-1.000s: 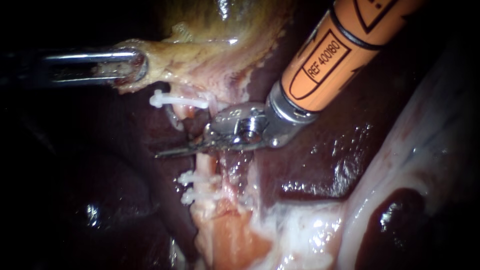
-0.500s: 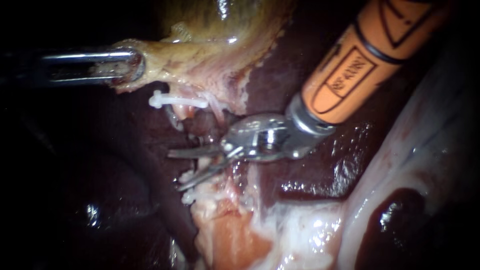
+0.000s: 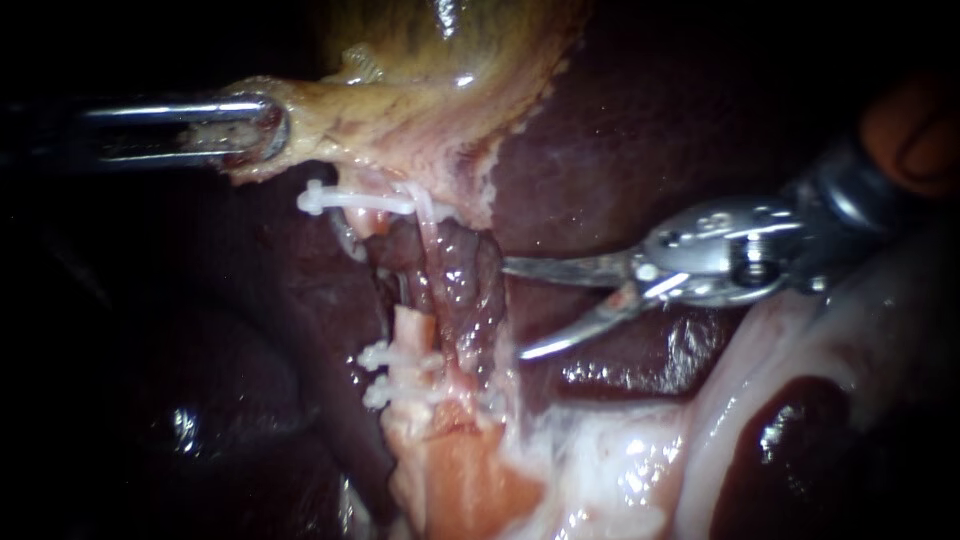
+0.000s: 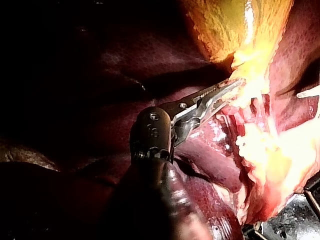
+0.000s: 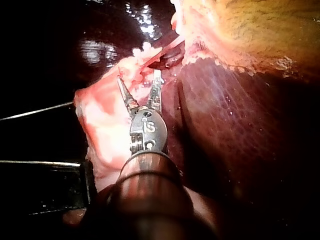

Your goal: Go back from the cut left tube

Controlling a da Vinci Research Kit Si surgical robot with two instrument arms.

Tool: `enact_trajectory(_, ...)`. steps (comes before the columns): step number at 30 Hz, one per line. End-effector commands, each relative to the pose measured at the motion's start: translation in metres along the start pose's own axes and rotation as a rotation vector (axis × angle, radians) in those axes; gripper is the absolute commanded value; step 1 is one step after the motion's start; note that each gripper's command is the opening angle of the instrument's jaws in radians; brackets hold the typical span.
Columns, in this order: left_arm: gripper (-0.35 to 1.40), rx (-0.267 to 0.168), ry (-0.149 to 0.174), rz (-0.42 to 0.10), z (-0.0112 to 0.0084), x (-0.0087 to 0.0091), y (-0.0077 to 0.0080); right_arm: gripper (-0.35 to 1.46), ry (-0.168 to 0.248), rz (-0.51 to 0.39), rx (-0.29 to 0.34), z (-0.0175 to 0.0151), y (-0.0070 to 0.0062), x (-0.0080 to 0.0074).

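Note:
The left tube is cut in two: its lower stump [image 3: 408,332] carries two white clips [image 3: 385,372], and its upper end [image 3: 372,224] sits under a single white clip [image 3: 355,200]. My right instrument [image 3: 513,308] lies to the right of the gap, over the liver [image 3: 610,150], blades open and holding nothing. The right wrist view shows the same open blades [image 5: 138,76] just short of the pale stump [image 5: 102,117]. My left instrument [image 3: 262,130] is shut on the yellowish gallbladder [image 3: 380,120] edge and holds it up to the left; its toothed jaws [image 4: 231,90] bite pale tissue.
A second reddish tube [image 3: 465,290] runs just right of the cut one. Pale fatty tissue [image 3: 800,330] with a dark red patch [image 3: 790,440] fills the lower right. Dark liver [image 3: 250,400] lies left of the tubes.
My right instrument has drawn back to the right, off the cut tube, and its blades have gone from shut to open. The left instrument and the gallbladder have stayed put.

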Motion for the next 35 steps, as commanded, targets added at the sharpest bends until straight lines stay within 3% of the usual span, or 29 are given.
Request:
enact_trajectory(1,-0.35,0.000,0.000,0.000,0.0000,0.0000,0.0000,1.45,-0.027,-0.002,-0.010,-0.0005,0.0000,-0.0004)
enact_trajectory(4,-0.35,0.000,0.000,0.000,0.0001,0.0000,0.0000,1.45,-0.074,0.009,-0.055,-0.0018,0.0002,-0.0015)
enact_trajectory(12,-0.35,0.002,0.002,0.002,0.0008,-0.0003,-0.0007,1.45,-0.090,0.024,-0.114,-0.0026,0.0007,-0.0025)
enact_trajectory(19,-0.35,0.007,0.008,0.016,0.0036,-0.0024,-0.0025,1.45,-0.093,0.030,-0.120,-0.0027,0.0007,-0.0024)
enact_trajectory(24,-0.35,-0.001,0.006,0.029,0.0054,-0.0034,-0.0029,1.45,-0.093,0.031,-0.120,-0.0028,0.0007,-0.0025)
enact_trajectory(35,-0.35,-0.007,0.003,0.029,0.0055,-0.0034,-0.0027,1.43,-0.091,0.034,-0.100,-0.0028,0.0008,-0.0021)
